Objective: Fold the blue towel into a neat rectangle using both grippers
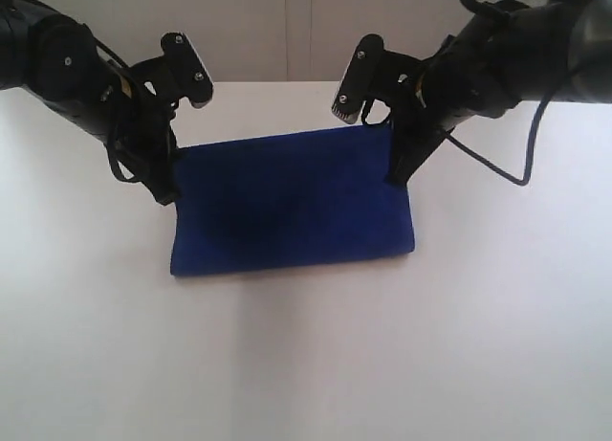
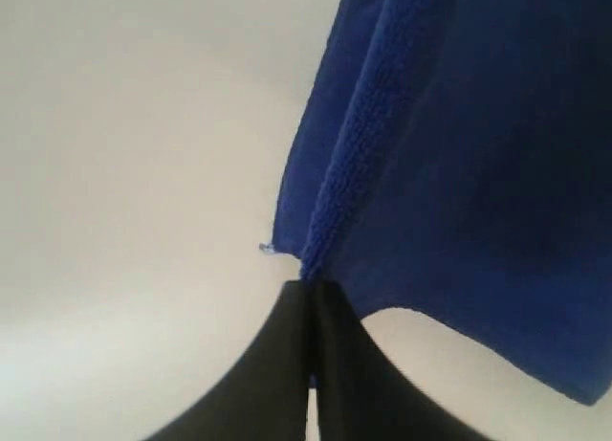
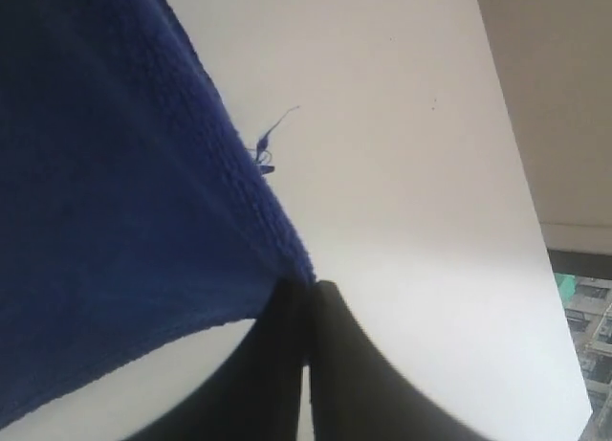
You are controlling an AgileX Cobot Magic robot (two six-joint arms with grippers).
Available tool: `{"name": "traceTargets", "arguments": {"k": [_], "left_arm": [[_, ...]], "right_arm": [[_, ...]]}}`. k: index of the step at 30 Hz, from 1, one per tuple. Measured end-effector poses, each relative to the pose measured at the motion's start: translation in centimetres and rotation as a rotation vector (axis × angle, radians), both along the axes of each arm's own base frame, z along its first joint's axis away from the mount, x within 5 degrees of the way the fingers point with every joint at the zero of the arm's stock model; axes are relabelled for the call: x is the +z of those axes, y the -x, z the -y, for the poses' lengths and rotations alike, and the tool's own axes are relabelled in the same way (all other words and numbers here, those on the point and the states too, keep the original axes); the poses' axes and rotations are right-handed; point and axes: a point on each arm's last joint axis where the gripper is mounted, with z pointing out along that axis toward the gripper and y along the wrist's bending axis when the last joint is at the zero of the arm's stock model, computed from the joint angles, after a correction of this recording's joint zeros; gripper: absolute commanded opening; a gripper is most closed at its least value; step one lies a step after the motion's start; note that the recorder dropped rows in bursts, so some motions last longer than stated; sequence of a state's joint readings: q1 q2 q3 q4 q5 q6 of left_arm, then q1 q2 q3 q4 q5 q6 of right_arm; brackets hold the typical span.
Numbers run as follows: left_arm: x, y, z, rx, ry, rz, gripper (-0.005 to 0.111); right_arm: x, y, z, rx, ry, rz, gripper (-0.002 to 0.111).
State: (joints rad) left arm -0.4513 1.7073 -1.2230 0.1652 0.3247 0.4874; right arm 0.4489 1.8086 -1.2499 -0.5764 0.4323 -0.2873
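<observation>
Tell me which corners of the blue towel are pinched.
The two back corners: left gripper shut on one, right gripper on the other. The front corners of the blue towel lie free on the table.

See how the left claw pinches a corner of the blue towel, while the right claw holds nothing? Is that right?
Not quite. The left gripper does pinch a corner of the blue towel, but the right gripper is not empty. The right wrist view shows its jaws shut on another corner of the same towel.
</observation>
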Motion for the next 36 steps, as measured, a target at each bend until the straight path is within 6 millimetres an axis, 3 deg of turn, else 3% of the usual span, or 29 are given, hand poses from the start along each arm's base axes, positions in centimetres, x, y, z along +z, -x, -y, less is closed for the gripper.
{"name": "traceTargets", "arguments": {"k": [8, 15, 24, 27, 31, 36], "left_arm": [[-0.4, -1.8, 0.5, 0.000, 0.003, 0.028, 0.000], [-2.0, -2.3, 0.8, -0.005, -0.018, 0.000, 0.000], [-2.3, -2.6, 0.9, -0.009, -0.017, 0.008, 0.000], [-2.3, -2.6, 0.9, -0.009, -0.018, 0.009, 0.010], [-2.4, -2.5, 0.8, -0.010, -0.027, 0.000, 0.037], [-2.4, -2.5, 0.8, -0.011, -0.031, -0.001, 0.051]], "right_arm": [[-1.6, -1.8, -0.4, 0.008, -0.002, 0.000, 0.000], [-3.2, -2.4, -0.9, 0.045, 0.006, 0.000, 0.000], [-3.5, -2.9, -0.4, 0.043, -0.004, 0.011, 0.003], [-3.5, -2.9, -0.3, 0.041, -0.005, 0.012, 0.014], [-3.5, -3.0, -0.3, 0.041, -0.007, 0.014, 0.032], [-3.4, -3.1, -0.3, 0.047, -0.016, 0.024, 0.039]]}}
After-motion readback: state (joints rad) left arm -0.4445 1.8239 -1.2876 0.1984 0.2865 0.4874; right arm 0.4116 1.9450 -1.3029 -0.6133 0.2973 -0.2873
